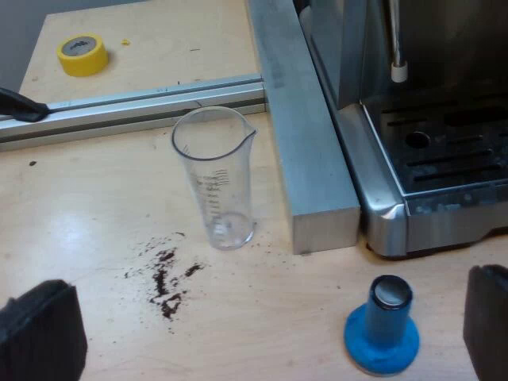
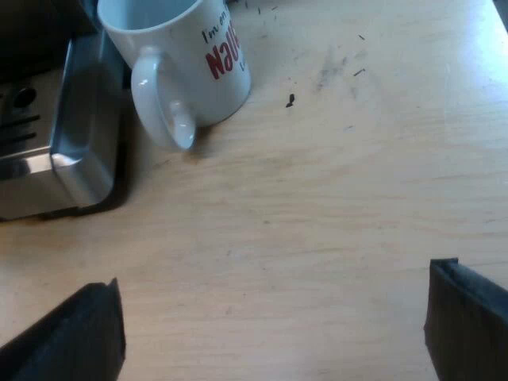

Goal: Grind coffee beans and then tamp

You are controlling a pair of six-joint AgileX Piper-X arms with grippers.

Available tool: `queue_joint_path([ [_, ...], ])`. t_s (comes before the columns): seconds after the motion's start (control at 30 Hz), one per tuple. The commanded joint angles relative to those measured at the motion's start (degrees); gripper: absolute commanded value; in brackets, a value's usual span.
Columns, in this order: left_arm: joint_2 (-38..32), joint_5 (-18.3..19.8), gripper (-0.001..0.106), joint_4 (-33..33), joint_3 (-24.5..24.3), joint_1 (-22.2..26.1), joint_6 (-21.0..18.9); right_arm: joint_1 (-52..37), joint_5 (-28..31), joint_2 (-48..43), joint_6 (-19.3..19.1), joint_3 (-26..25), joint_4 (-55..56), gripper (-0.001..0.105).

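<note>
Since the blue tamper (image 1: 381,325) stands upright on the table (image 1: 79,222) between the spread fingers of our left gripper (image 1: 264,321), nearer one finger than the other, we judge grinding to be the step in hand and tamping to wait. To do it well, we would leave the tamper standing and steer clear of the empty measuring glass (image 1: 216,178) and the spilled grounds (image 1: 167,282) beside it. Past the glass a metal bar (image 1: 309,159) lies just beside the machine (image 1: 432,159), and a roll of yellow tape (image 1: 82,54) sits well beyond. Our right gripper (image 2: 270,329) hovers over the table, fingers wide apart and holding nothing, near a white mug (image 2: 186,55) at the machine's corner. The machine is cut off just above its tray, so we cannot make out where beans get ground. The mug's lettering is cut off too.
</note>
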Motion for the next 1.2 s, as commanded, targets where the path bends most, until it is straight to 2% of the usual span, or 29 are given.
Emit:
queue_joint_path([
  [0.03,-6.66,2.92,0.098,-0.61,-0.10,-0.22,-1.17,0.07,-3.19,-1.56,-0.11,-0.77,-0.25,0.078],
  [0.23,-2.99,5.78,0.098,-0.61,-1.91,-2.54,-1.44,0.19,-3.45,2.36,0.02,-3.90,1.05,0.078],
  [0.3,-0.68,7.13,0.098,-0.61,-4.00,-4.47,-1.44,2.04,-3.45,6.42,-0.13,-7.58,3.48,0.078],
  [0.4,2.18,9.64,0.098,-0.61,-6.12,-7.44,-1.44,4.88,-3.45,9.90,-1.91,-10.30,5.60,0.078],
  [0.5,4.68,13.18,0.090,-0.84,-6.87,-10.23,-1.44,9.06,-3.45,13.12,-3.97,-12.97,7.48,0.078],
  [0.53,6.02,15.36,0.083,-1.20,-6.84,-12.10,-1.44,10.88,-4.03,14.41,-4.47,-13.97,7.99,0.078],
  [0.63,7.83,19.27,0.068,-1.91,-6.84,-15.16,-1.15,15.28,-8.00,17.19,-5.59,-15.51,8.96,0.078],
  [0.7,8.63,22.62,0.065,-3.06,-6.58,-16.61,-0.16,17.78,-10.53,18.51,-5.56,-15.62,8.54,0.078],
  [0.87,8.94,28.47,0.065,-9.85,-3.72,-20.14,1.09,24.64,-12.44,21.11,-5.56,-15.61,6.07,0.078],
  [0.93,8.94,30.00,0.065,-12.92,-1.80,-20.86,1.57,26.97,-12.01,21.78,-5.56,-15.49,4.60,0.078],
  [1.03,9.06,35.05,0.065,-19.78,2.79,-21.39,2.07,30.56,-12.00,22.80,-5.56,-15.49,1.89,0.078],
  [1.2,9.19,36.15,0.065,-29.71,8.99,-21.42,2.07,33.59,-12.00,24.02,-5.56,-15.49,-0.24,0.078],
])
